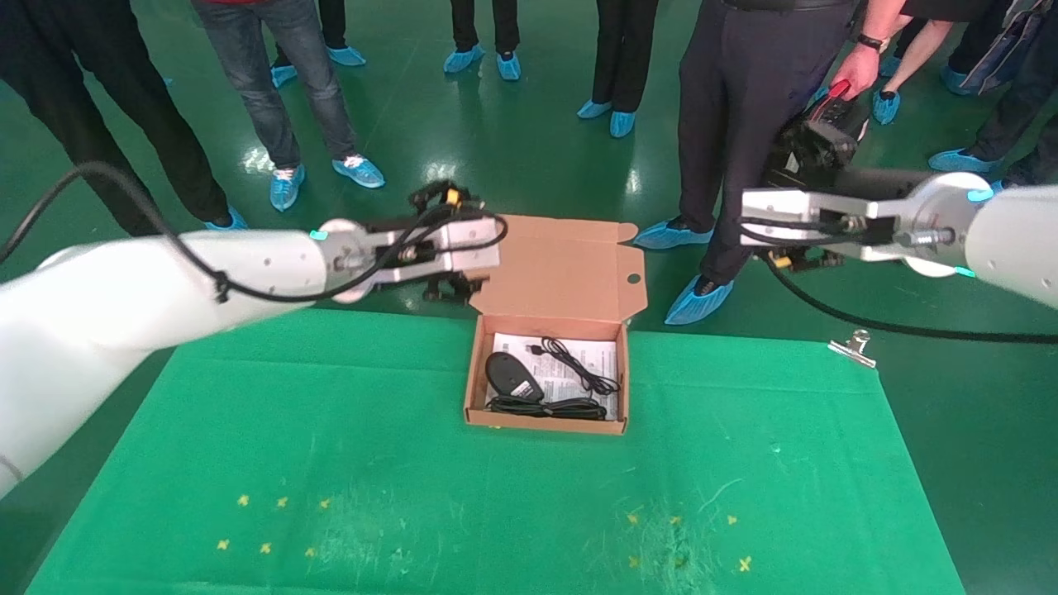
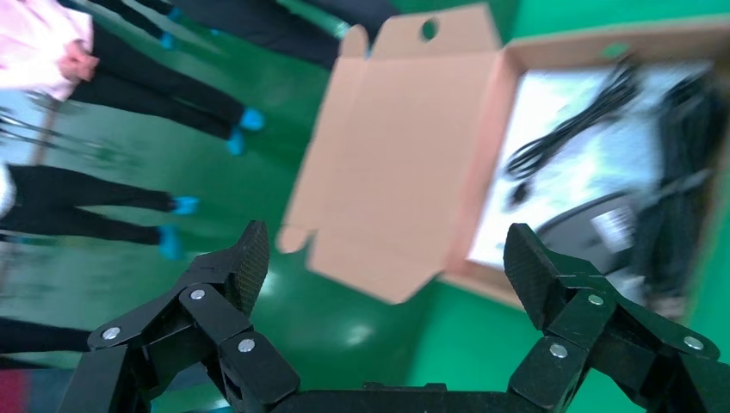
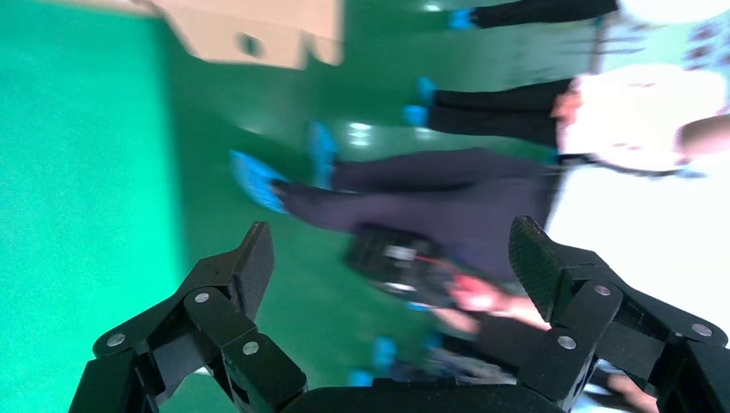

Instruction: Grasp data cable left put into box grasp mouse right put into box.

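The tan box [image 1: 471, 372] stands open at the far middle of the green table, its lid [image 1: 562, 268] laid back. The black mouse [image 1: 512, 376] lies inside on the white sheet, with its coiled cord [image 1: 550, 406] along the near wall. The black data cable [image 1: 579, 364] lies beside it in the box. My left gripper [image 1: 450, 244] hovers open and empty just left of the lid, beyond the table's far edge. Its wrist view shows the gripper [image 2: 387, 249], lid [image 2: 405, 146], mouse [image 2: 594, 228] and cable [image 2: 568, 129]. My right gripper [image 1: 777, 223] hovers open and empty, far right of the box [image 3: 392, 249].
Several people in blue shoe covers stand on the green floor just beyond the table. One [image 1: 744, 124] stands close to my right gripper and holds a black device [image 3: 400, 262]. A metal clip [image 1: 853, 347] sits on the table's far right edge. Yellow marks [image 1: 273, 525] dot the near cloth.
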